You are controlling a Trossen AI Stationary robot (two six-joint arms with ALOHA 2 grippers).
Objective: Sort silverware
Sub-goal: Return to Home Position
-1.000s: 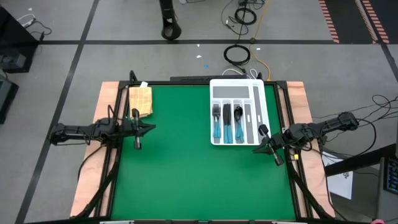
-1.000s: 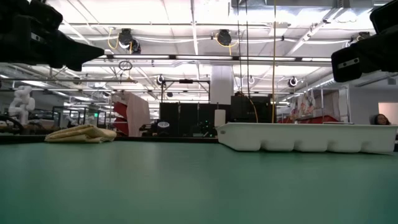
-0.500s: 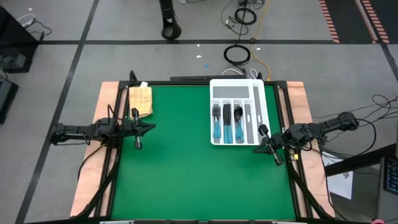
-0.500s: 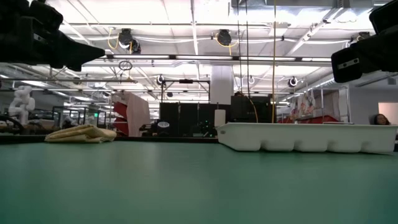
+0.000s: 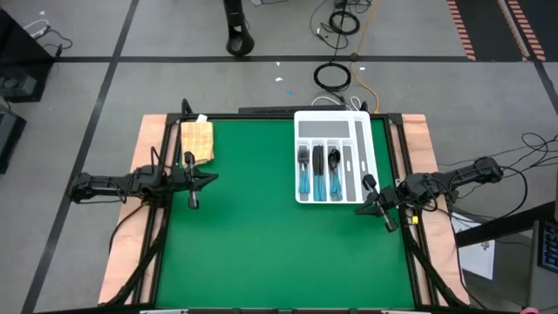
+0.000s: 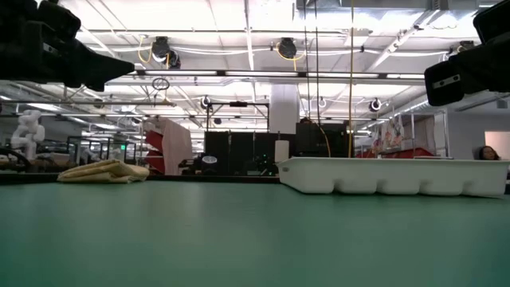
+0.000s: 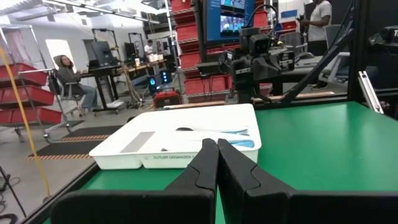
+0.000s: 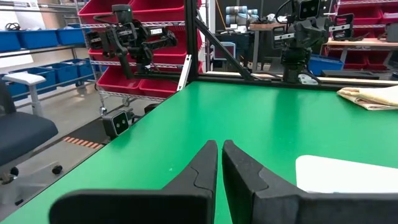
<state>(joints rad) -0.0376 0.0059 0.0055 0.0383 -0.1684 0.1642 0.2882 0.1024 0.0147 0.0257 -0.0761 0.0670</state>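
Note:
The silverware (image 5: 319, 173) lies in the white tray (image 5: 357, 131) at the table's far right: blue-handled pieces side by side in three long compartments, dark heads toward the far edge. In the left wrist view the tray (image 7: 155, 152) shows blue handles (image 7: 239, 132) inside. My left gripper (image 5: 214, 179) hangs shut above the table's left edge. My right gripper (image 5: 357, 210) hangs shut just near of the tray's near right corner. Neither touches anything. Their shut fingertips show in the wrist views (image 7: 217, 144) (image 8: 219, 145).
A folded tan cloth (image 5: 197, 139) lies at the far left corner of the green mat (image 5: 261, 244). The mat's middle and near half are bare. A black frame rail (image 5: 261, 114) edges the table. Beyond it, people sit and stand in the workshop (image 7: 74, 81).

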